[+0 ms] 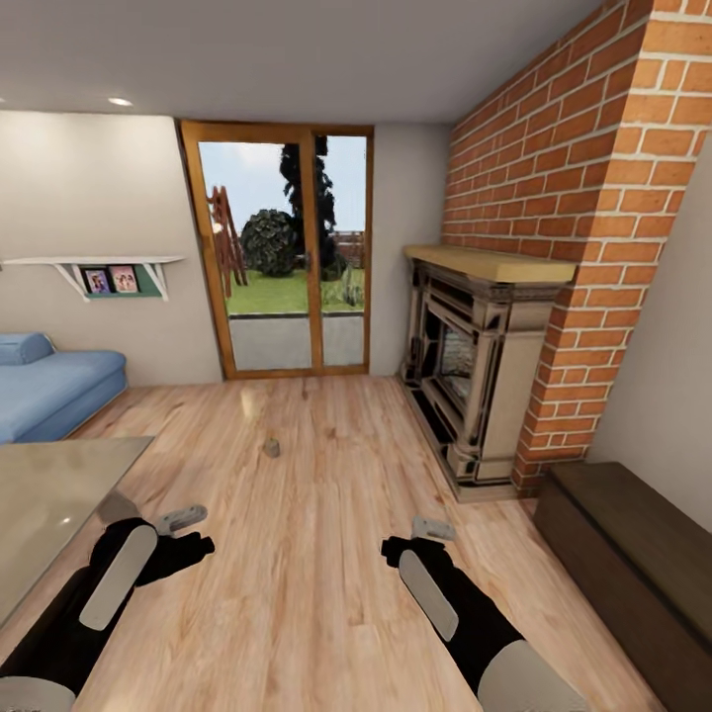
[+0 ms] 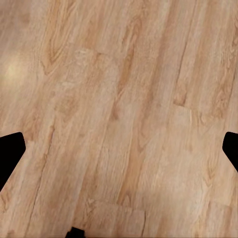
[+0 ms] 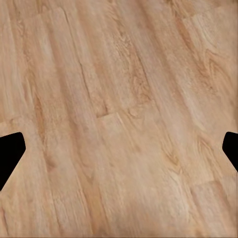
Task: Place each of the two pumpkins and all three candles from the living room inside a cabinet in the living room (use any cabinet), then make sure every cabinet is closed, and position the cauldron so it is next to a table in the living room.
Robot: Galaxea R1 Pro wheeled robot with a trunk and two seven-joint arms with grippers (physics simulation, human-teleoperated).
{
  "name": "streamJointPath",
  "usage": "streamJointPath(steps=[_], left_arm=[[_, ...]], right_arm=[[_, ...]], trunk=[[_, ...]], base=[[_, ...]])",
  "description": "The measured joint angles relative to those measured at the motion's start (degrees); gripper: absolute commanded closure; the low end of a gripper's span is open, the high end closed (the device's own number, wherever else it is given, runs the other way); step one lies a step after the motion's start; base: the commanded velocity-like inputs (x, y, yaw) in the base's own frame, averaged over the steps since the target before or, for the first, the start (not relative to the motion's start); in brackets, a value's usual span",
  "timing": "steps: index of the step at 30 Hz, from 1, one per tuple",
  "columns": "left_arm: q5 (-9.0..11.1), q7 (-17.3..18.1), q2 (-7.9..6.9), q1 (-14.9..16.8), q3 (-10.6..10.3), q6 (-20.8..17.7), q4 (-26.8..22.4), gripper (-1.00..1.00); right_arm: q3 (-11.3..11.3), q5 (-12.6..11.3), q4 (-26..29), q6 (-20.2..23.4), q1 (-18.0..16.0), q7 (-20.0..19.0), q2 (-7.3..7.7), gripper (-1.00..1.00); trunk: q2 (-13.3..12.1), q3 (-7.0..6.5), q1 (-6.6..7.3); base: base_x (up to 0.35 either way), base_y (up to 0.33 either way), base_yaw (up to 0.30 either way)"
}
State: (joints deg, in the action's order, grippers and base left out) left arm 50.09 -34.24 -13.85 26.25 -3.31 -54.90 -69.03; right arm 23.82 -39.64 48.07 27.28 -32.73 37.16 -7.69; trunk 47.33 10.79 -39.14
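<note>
A living room with a wooden floor (image 1: pixel 326 554). A brick fireplace (image 1: pixel 475 376) stands by the wall; the dark brown cabinet (image 1: pixel 633 564) lies just beside it, the glass table (image 1: pixel 49 494) well across the floor from it. Out on the floor from the fireplace sits a small grey stub (image 1: pixel 271 448), probably a candle, too small to give a long axis. It lies ahead of both grippers, slightly nearer the left gripper (image 1: pixel 183 517) than the right gripper (image 1: pixel 432 527). Both have fingers spread wide, holding nothing. No writing is readable.

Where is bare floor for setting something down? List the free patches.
Free: the wood floor between the table and the cabinet, ahead of both grippers, and the stretch toward the glass door. One candle sits mid-floor. Tighter between fireplace and cabinet.
</note>
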Motion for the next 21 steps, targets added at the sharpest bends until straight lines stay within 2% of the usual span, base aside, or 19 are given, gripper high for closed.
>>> streamJointPath(steps=[3,6,7,9,10,11,12,13,15,18,21], left_arm=[[-0.69,0.09,0.25,0.21,-0.24,1.24,2.78,-1.0],[-3.32,0.42,0.45,0.32,-1.09,3.42,7.28,-1.0],[-5.2,0.69,0.86,0.34,-2.68,6.41,10.31,-1.0],[-7.14,1.72,1.99,0.34,-5.97,12.77,15.69,-1.0],[-7.68,2.77,2.71,0.34,-7.76,16.34,18.49,-1.0],[-7.98,3.48,3.1,0.34,-8.69,18.16,19.91,-1.0],[-8.31,5.97,4.09,0.32,-11.35,22.96,23.61,-1.0],[-8.61,7.91,4.67,0.34,-13.11,25.87,26.1,-1.0],[-8.9,11.67,5.4,0.34,-15.92,31.02,30.48,-1.0],[-8.95,15.35,5.74,0.34,-17.73,36.52,34.03,-1.0],[-8.89,16.52,5.82,0.33,-18.33,41.24,37.07,-1.0]], right_arm=[[0.01,0.03,-0.95,-0.61,-0.05,0.0,-0.01,-1.0],[0.17,0.08,-1.66,-0.99,-0.07,-0.04,-0.01,-1.0],[0.79,0.04,-1.93,-1.86,-0.07,-0.06,0.0,-1.0],[3.4,-0.06,-2.53,-4.77,-0.07,-0.06,0.01,-1.0],[5.48,-0.14,-2.99,-6.44,-0.03,-0.06,0.04,-1.0],[6.65,-0.18,-3.29,-7.26,-0.04,-0.06,0.05,-1.0],[9.79,-0.21,-4.25,-9.43,-0.04,-0.05,0.07,-1.0],[11.57,-0.17,-4.85,-10.91,-0.03,-0.05,0.08,-1.0],[13.86,-0.21,-5.56,-13.95,-0.02,-0.05,0.11,-1.0],[15.15,-0.25,-6.08,-17.06,0.03,-0.14,0.18,-1.0],[15.44,-0.36,-6.34,-21.34,0.3,-0.27,0.38,-1.0]], trunk=[[-0.01,0.0,0.0],[-0.01,0.0,0.0],[-0.01,0.01,0.0],[-0.01,0.01,0.0],[-0.01,0.01,0.0],[-0.01,0.0,0.0],[-0.01,0.01,0.0],[-0.01,0.01,0.0],[0.0,0.0,0.0],[0.0,0.0,0.0],[0.0,0.0,0.0]], base=[[0.319,0.094,0.0],[0.32,0.121,0.0],[0.32,0.152,0.0],[0.32,0.162,0.0],[0.32,0.166,0.0],[0.32,0.16,0.0],[0.32,0.153,0.0],[0.32,0.147,0.0],[0.32,0.135,0.0],[0.32,0.124,0.0],[0.32,0.119,0.0]])
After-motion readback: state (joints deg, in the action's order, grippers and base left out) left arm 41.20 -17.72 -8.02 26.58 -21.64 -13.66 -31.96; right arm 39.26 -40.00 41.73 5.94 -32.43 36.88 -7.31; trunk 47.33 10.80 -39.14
